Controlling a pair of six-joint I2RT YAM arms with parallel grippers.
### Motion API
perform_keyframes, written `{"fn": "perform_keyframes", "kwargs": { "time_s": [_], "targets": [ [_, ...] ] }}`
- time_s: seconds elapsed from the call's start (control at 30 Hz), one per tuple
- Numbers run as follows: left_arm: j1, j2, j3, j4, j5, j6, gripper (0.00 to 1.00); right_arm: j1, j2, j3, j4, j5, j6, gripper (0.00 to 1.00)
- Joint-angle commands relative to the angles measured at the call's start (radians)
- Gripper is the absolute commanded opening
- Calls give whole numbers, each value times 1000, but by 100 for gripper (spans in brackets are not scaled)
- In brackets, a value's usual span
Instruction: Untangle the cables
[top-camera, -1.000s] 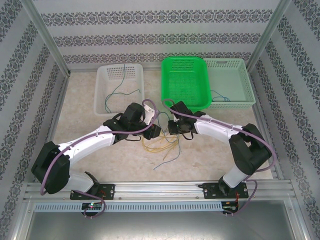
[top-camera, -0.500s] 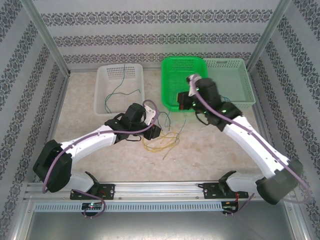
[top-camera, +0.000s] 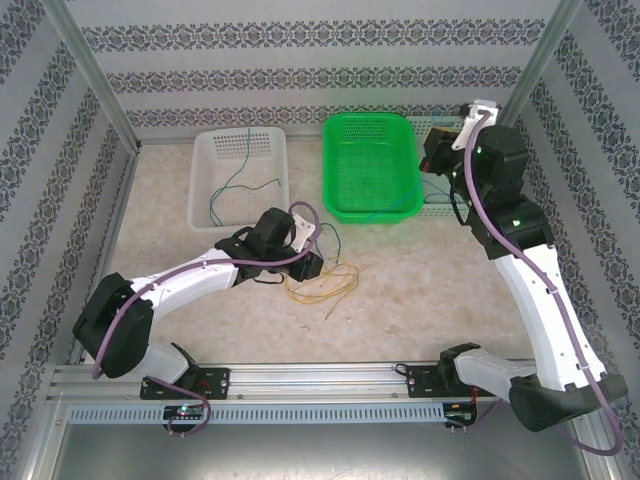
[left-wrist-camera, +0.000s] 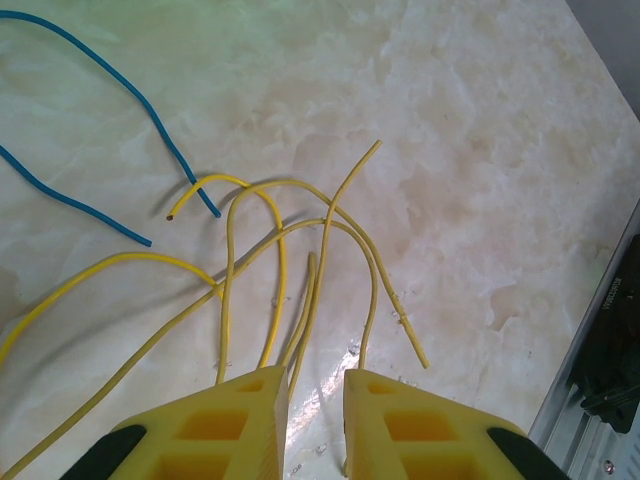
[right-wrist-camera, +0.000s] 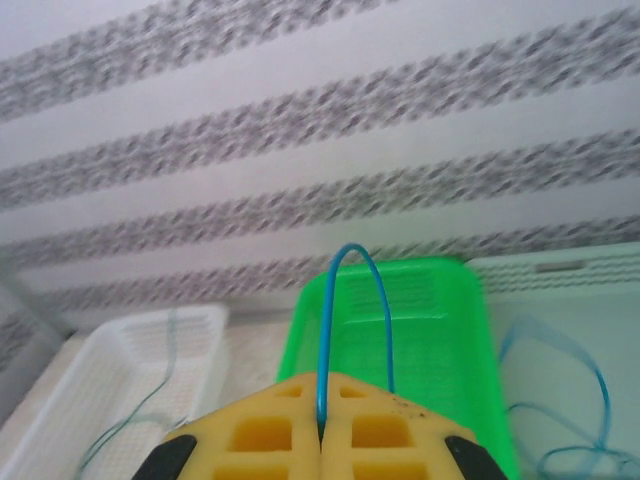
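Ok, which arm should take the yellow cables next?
Left, probably: the left gripper is open above the yellow cables; the right gripper is shut on a blue cable near the baskets.

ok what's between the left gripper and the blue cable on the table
Loops of yellow cable on the tabletop, just ahead of the open left gripper; the blue cable lies beyond them, in the left wrist view.

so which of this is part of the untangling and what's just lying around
Job: yellow cables, loose blue cable, blue cable pinched in the right gripper, open left gripper, white basket, green basket, pale basket (likely for sorted cables).
Just there: purple arm cables, metal rail, patterned walls.
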Motion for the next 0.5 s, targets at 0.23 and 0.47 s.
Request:
{"fn": "perform_keyframes", "kwargs": {
  "time_s": [0.23,0.47],
  "targets": [
    [7,-5,-5,37,14,-7,23,-133,244,7,281,299,-48,0],
    [7,-6,-10,34,-6,-8,23,-137,368,38,389,508,-6,0]
  ]
}}
